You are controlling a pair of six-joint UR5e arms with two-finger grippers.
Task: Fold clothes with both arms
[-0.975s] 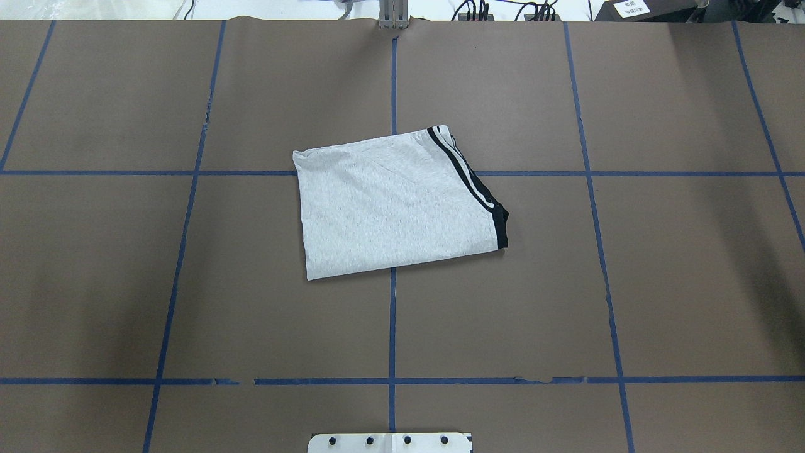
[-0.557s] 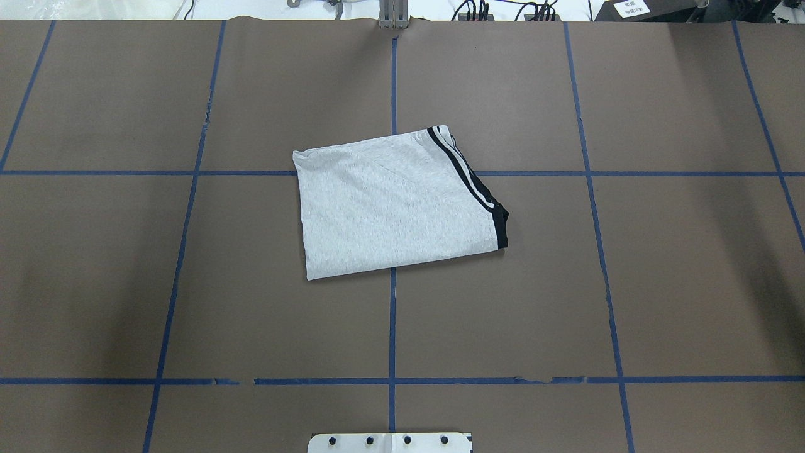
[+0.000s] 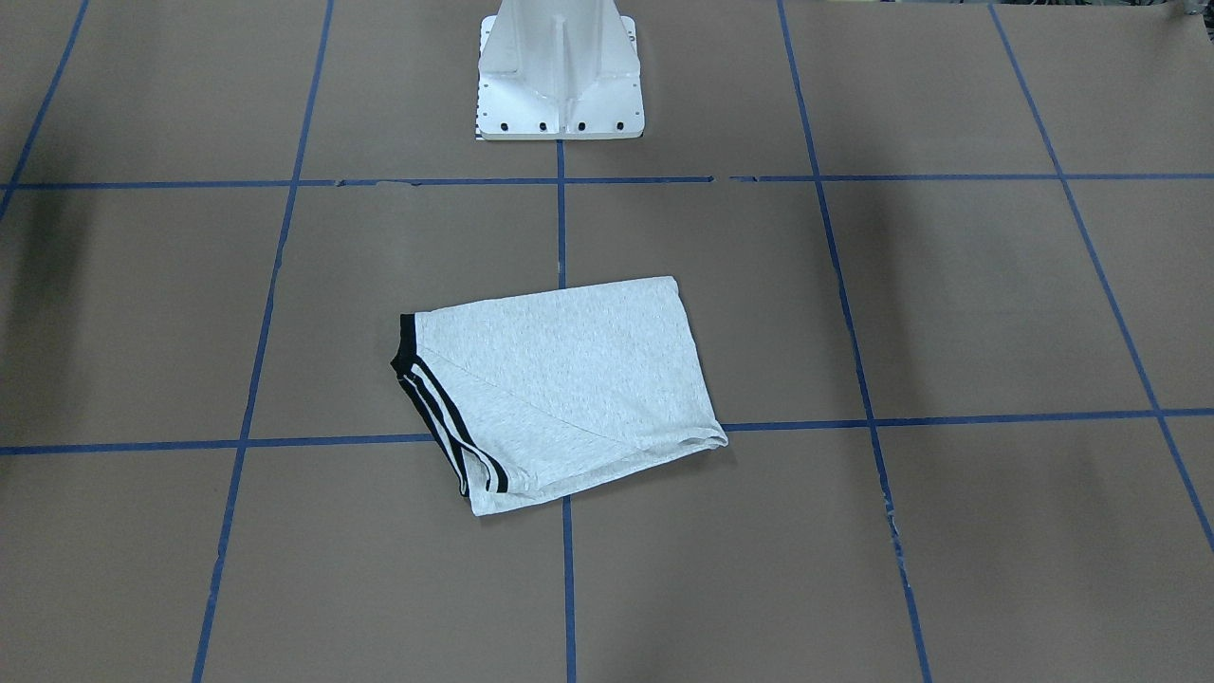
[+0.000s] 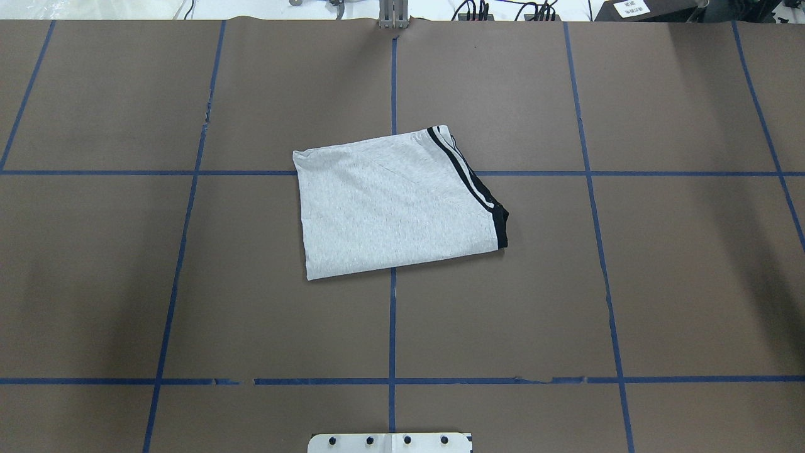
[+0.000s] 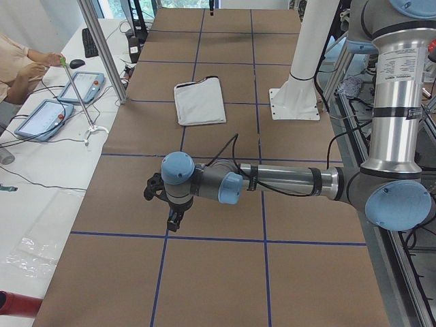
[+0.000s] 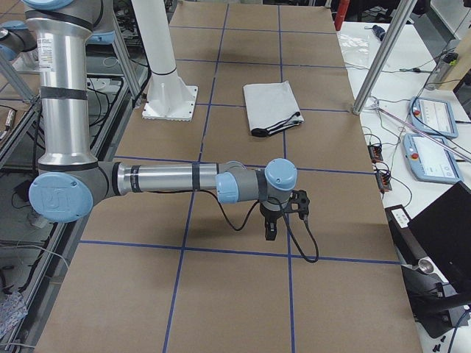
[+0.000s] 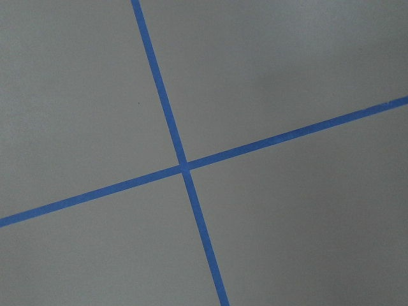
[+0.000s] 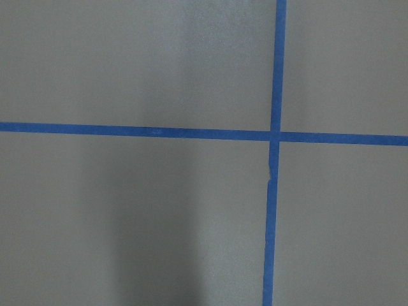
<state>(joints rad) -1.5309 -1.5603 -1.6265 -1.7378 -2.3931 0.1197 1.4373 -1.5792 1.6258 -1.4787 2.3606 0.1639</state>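
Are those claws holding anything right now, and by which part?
Nothing. The folded T-shirt lies alone on the table; the left claw and right claw hang over bare table, far from it.

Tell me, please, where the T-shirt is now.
In the overhead view the folded T-shirt lies near the table's centre, across the middle blue tape line, beyond the white pedestal base.

Bare table (image 4: 660,283) rings T-shirt (image 4: 390,207) (pedestal (image 3: 560,95) well apart, robot side).
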